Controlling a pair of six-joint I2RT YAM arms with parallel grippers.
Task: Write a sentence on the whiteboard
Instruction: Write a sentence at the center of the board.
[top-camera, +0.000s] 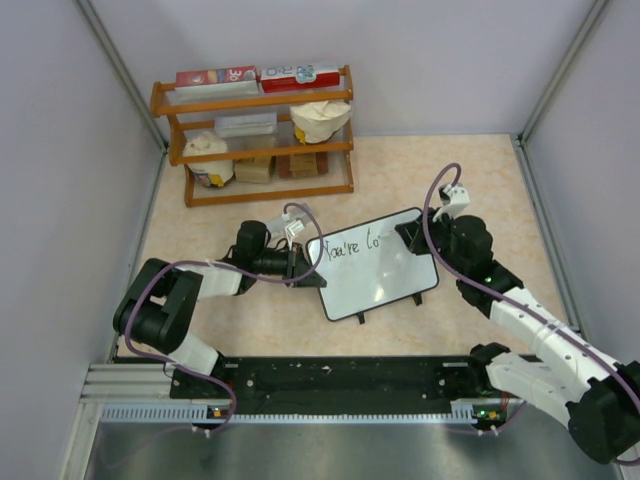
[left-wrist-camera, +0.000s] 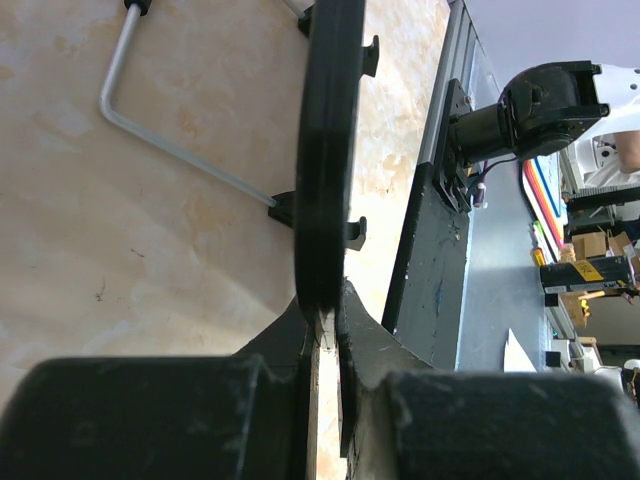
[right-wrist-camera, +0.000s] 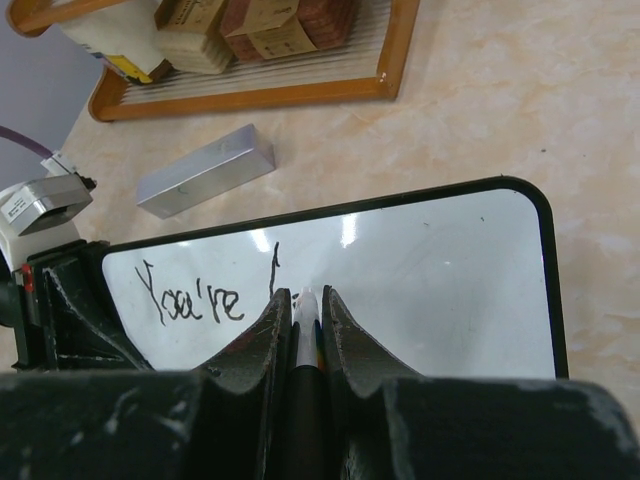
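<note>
My right pincer (right-wrist-camera: 305, 298) pinches the marker (right-wrist-camera: 306, 345); the sentence (right-wrist-camera: 195, 293) stands at "You're" and the start of a second word. Next, I judge, steady strokes toward three o'clock on the whiteboard (right-wrist-camera: 430, 280).

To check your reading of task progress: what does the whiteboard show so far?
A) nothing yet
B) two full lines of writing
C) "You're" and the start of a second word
C: on the whiteboard the sentence reads only "You're" plus the start of another word, by the marker.
</note>
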